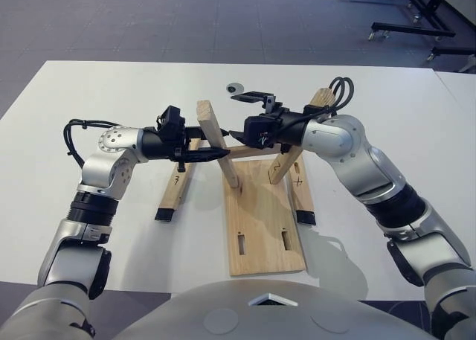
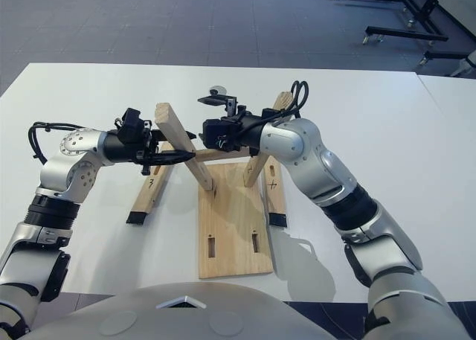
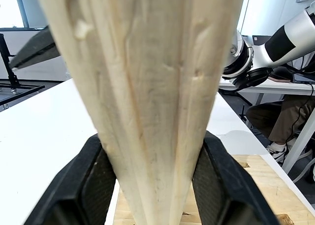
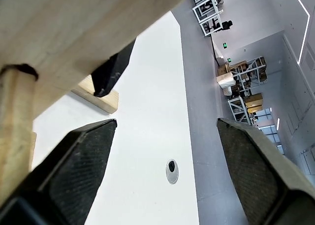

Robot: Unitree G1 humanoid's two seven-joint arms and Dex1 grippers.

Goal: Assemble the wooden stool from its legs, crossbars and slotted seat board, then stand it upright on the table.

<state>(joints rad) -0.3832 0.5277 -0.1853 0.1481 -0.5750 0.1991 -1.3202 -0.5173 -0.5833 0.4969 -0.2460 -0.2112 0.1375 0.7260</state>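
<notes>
**Left arm**: smooth silver-grey shells. A rounded joint housing bears a ring of small dark holes. A black ribbed collar separates two segments, and a black cable loops out at the far-left side.

**Right arm**: matching silver-grey shells, broader and tapering, with a black band and paired black cables arching at the far end.

Both wrists end in black blocks.

**Left gripper**: two long, slim black fingers with broad matt pads.

**Right gripper**: black, with wide, finely textured dark-grey pads.
</notes>
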